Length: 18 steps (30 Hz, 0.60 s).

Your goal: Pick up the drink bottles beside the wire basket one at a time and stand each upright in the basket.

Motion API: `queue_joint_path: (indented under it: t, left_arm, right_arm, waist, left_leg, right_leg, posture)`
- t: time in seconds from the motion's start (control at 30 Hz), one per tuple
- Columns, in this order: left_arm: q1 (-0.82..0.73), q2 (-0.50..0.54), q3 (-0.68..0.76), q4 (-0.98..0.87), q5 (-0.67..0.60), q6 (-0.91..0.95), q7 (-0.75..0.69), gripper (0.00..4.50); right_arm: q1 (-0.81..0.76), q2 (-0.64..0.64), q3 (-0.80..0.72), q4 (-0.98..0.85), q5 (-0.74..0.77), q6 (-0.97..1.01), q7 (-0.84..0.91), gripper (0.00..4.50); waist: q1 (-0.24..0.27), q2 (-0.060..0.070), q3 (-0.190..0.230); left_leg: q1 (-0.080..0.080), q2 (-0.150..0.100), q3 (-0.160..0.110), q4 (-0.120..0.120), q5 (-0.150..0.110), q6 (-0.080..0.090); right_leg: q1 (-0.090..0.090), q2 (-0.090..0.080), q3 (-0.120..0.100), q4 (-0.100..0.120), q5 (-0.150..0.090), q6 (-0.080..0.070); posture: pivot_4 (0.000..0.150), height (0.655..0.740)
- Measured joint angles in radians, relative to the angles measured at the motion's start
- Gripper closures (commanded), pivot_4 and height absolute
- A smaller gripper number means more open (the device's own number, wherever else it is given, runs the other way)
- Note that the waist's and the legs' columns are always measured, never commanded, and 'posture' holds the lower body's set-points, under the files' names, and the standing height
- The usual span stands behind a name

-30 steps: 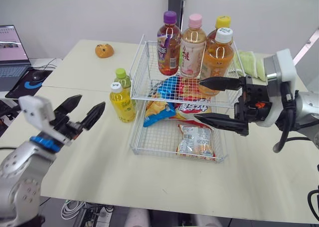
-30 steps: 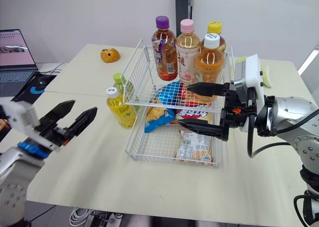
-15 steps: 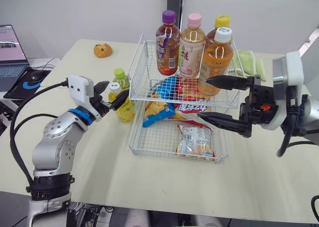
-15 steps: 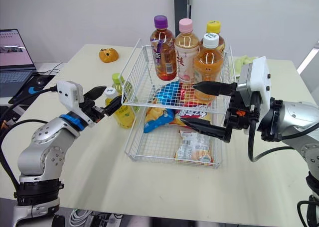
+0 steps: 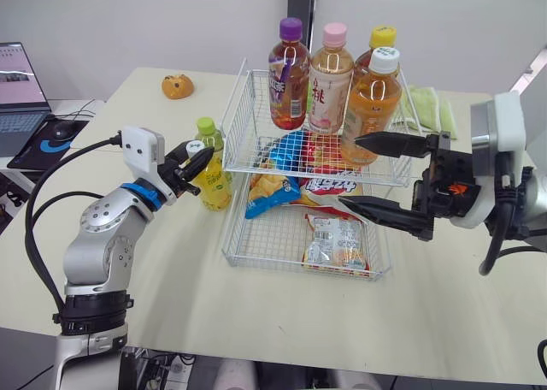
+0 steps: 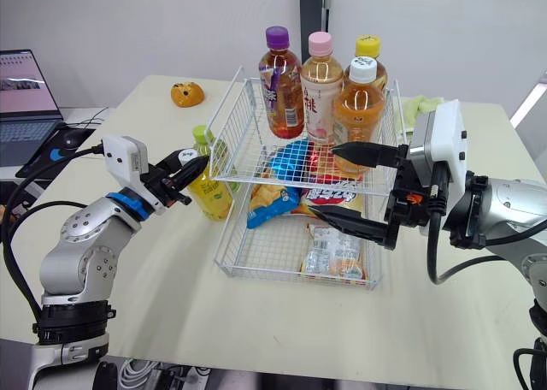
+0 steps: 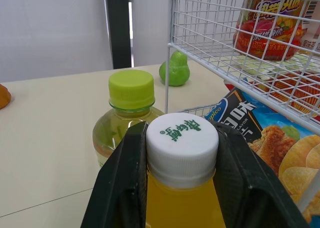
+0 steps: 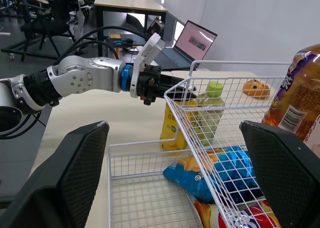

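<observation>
A yellow drink bottle [image 5: 212,186] with a white cap [image 7: 182,143] stands on the table just left of the two-tier wire basket [image 5: 238,121]. My left gripper [image 5: 196,154] is shut on its neck, and both fingers [image 7: 125,183] press the sides of the cap. A green-capped bottle [image 5: 208,134] stands right behind it, untouched. Several bottles stand upright in the basket's upper tier [image 5: 329,69]. My right gripper [image 5: 350,171] hangs wide open at the basket's right front, holding nothing.
Snack bags [image 5: 338,240] lie in the basket's lower tier and under the upper one. A brown bun [image 5: 178,86] sits at the table's far left, a green cloth [image 5: 432,108] at the far right. A laptop [image 5: 17,91] and mouse stand on the desk to the left.
My left arm reached in from the near left to the yellow bottle, and its fingers closed from wide open onto the cap. The right gripper has barely moved.
</observation>
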<state>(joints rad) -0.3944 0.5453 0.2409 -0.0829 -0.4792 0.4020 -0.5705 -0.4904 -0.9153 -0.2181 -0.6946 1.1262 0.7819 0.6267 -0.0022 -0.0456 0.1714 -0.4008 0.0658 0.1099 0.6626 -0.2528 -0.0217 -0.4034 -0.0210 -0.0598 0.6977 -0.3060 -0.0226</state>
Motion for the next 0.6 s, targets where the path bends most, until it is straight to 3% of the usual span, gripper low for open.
queue_joint_path:
  t: [0.13,0.27,0.43,0.6]
  left_arm:
    - [0.002,0.003,0.016,0.0,-0.018,0.014,-0.012,3.15]
    - [-0.007,0.071,0.053,-0.006,-0.133,0.123,-0.081,3.15]
    - [-0.167,0.284,0.13,0.029,-0.292,0.294,-0.209,3.15]
    - [-0.37,0.469,0.151,0.108,-0.366,0.4,-0.352,3.15]
  right_arm:
    - [0.001,-0.005,-0.002,0.0,0.001,0.0,0.0,0.0]
    - [0.0,-0.005,-0.003,0.003,-0.001,-0.001,0.003,0.0]
    - [-0.009,0.011,0.009,0.024,-0.015,-0.012,0.012,0.0]
    - [-0.017,0.042,0.043,0.041,-0.054,-0.033,0.027,0.0]
  waist:
    - [0.0,0.0,0.0]
    - [-0.001,-0.001,0.001]
    - [-0.003,-0.004,0.003]
    - [-0.002,-0.004,0.003]
  left_leg:
    - [0.0,0.0,0.0,0.0,0.0,0.0]
    - [-0.001,0.0,0.0,0.0,0.002,-0.003]
    - [-0.002,0.001,-0.001,0.0,0.002,-0.003]
    - [-0.001,0.0,0.0,0.0,0.002,-0.004]
  right_leg:
    - [0.0,0.0,0.0,0.0,0.0,0.0]
    - [-0.001,0.0,0.0,0.0,0.0,0.0]
    - [-0.002,0.001,-0.002,0.0,0.0,0.0]
    - [-0.001,0.0,-0.001,-0.001,0.0,0.001]
  posture:
    - [0.15,0.74]
    - [0.15,0.74]
    - [0.15,0.74]
    - [0.15,0.74]
